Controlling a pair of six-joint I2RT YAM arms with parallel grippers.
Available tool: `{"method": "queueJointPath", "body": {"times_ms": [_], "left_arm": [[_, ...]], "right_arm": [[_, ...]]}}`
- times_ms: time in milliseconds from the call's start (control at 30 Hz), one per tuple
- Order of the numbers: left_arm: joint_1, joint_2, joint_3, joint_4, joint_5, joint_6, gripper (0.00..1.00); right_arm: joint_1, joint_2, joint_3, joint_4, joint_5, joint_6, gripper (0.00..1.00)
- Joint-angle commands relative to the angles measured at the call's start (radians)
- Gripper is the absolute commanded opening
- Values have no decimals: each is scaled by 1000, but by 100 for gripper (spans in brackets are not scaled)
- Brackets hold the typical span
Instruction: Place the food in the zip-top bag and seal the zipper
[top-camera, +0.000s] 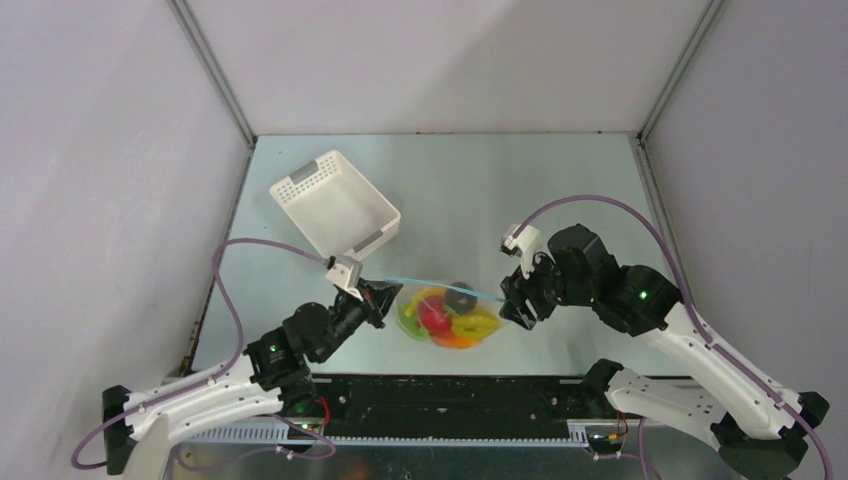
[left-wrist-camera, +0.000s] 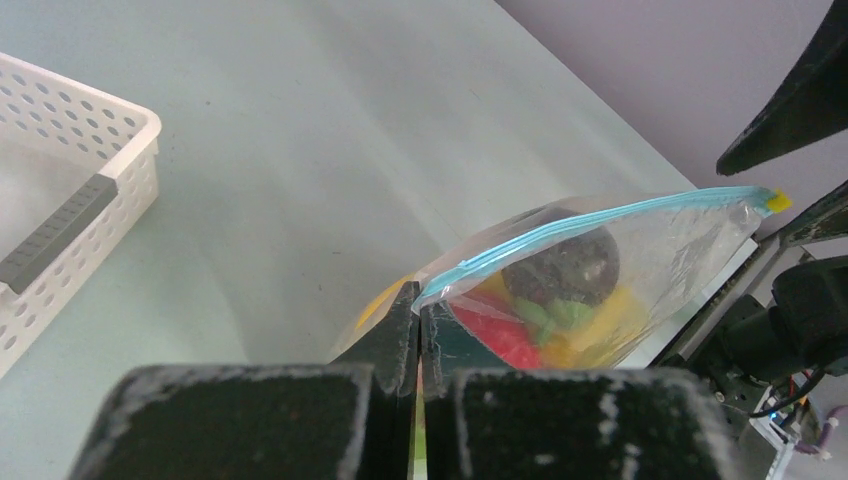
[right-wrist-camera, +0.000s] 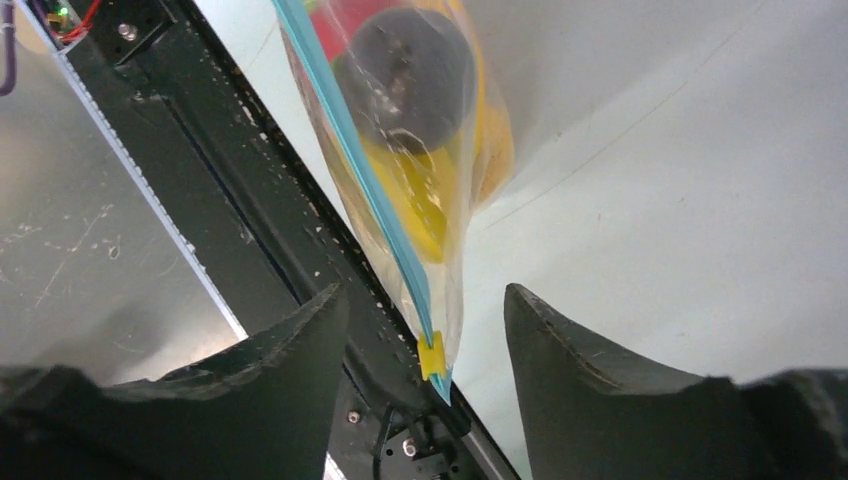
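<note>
Several toy fruits and vegetables (top-camera: 447, 318) sit inside the clear bag (left-wrist-camera: 680, 250). One is round and dark purple, and the others are red, yellow, green and orange. They are bunched together in the belly of the bag.

A thin blue strip (left-wrist-camera: 600, 217) runs along the top edge of the bag. It looks like one line, with its two sides lying together along the part that shows. A small yellow tab (right-wrist-camera: 432, 355) sits at the end of the strip on the right arm's side.

The bag is between the two arms, close to the near edge of the table (top-camera: 480, 190). Its strip edge is lifted up.

The left gripper (left-wrist-camera: 420, 330) has its fingers pressed together on the corner of the bag, right where the strip starts. The right gripper (right-wrist-camera: 422, 292) has its fingers apart. The end of the bag with the yellow tab hangs in the gap between them, and neither finger touches it.

A white basket (top-camera: 335, 205) with little holes stands farther back on the table, on the left arm's side, well apart from the bag.
</note>
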Motion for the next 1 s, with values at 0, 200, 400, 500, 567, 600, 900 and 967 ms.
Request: {"method": "queueJointPath", "body": {"times_ms": [0, 200, 400, 500, 567, 600, 900, 967], "left_arm": [[7, 19, 50, 44, 30, 6, 0], [6, 15, 51, 53, 23, -1, 0], [7, 14, 54, 39, 36, -9, 0], [6, 12, 59, 30, 37, -14, 0], [7, 8, 60, 29, 40, -18, 0], [6, 6, 60, 32, 42, -19, 0], [6, -12, 63, 50, 28, -37, 6], [7, -17, 76, 28, -5, -54, 39]], "right_arm": [[25, -13, 5, 85, -58, -7, 66], [86, 9, 5, 174, -56, -36, 71], [110, 85, 6, 258, -61, -56, 70], [120, 112, 12, 271, -83, -63, 65], [124, 134, 12, 268, -93, -66, 59], [125, 138, 13, 265, -94, -65, 54], [122, 144, 11, 273, -20, -11, 0], [104, 127, 15, 278, 31, 21, 0]]}}
